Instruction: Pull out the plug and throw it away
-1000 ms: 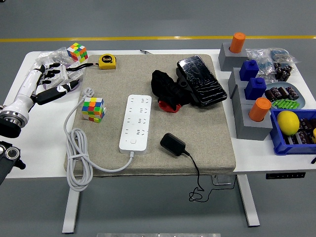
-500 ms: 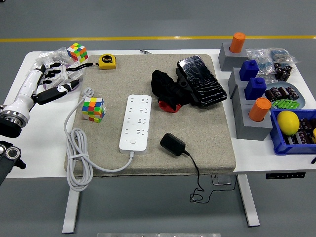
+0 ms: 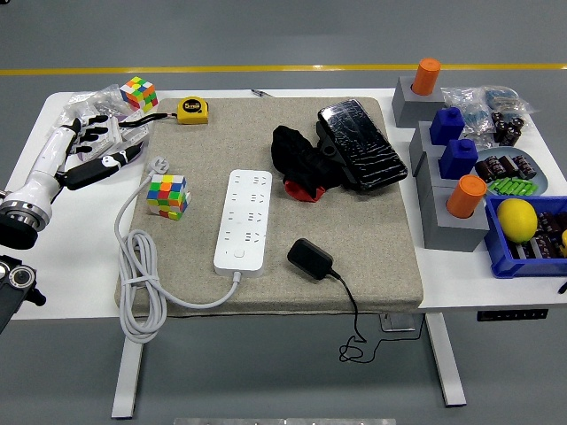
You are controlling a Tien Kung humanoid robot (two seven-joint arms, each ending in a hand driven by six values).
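A white power strip (image 3: 243,220) lies on the beige mat (image 3: 372,230), its white cord (image 3: 137,274) looping off the mat's left edge. A black plug adapter (image 3: 310,258) lies loose on the mat to the right of the strip, not in any socket; its thin black cable (image 3: 353,310) hangs over the table's front edge. My left hand (image 3: 96,146) rests at the table's far left, fingers spread and holding nothing, well away from the strip and the adapter. The right arm is out of view.
Two colourful cubes (image 3: 166,195) (image 3: 139,92), a yellow tape measure (image 3: 192,110), a black cloth heap (image 3: 306,161) and a black wrapped slab (image 3: 361,144) lie around the strip. Grey blocks with orange and blue pegs (image 3: 447,150) and a blue bin (image 3: 523,243) crowd the right side.
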